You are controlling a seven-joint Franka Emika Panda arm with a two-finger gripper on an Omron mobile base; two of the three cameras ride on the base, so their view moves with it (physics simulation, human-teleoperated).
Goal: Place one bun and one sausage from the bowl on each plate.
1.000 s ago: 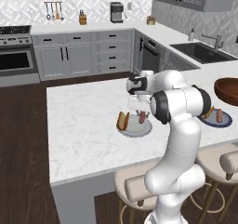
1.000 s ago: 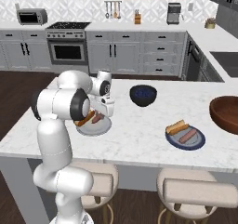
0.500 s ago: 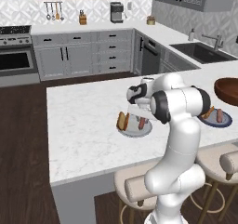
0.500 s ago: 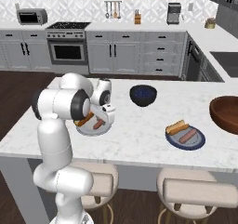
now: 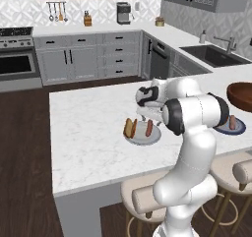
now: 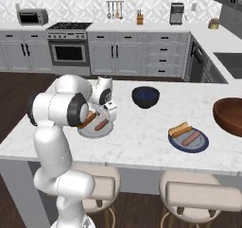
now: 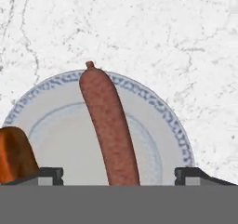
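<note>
the gripper [image 7: 119, 174] hangs just above the light grey plate [image 7: 158, 125] with its jaws spread wide, holding nothing. the sausage [image 7: 109, 125] lies between the tips, flat on that plate, and a bun [image 7: 14, 154] sits beside it near the rim. the sausage looks light, smooth and round, likely to roll or slip, so a pinch across its middle would suit it; the bun looks soft and would crush under a hard squeeze. farther along the counter the dark blue plate [image 6: 202, 145] also carries a bun and a sausage, near the bowl [image 6: 230, 115].
</note>
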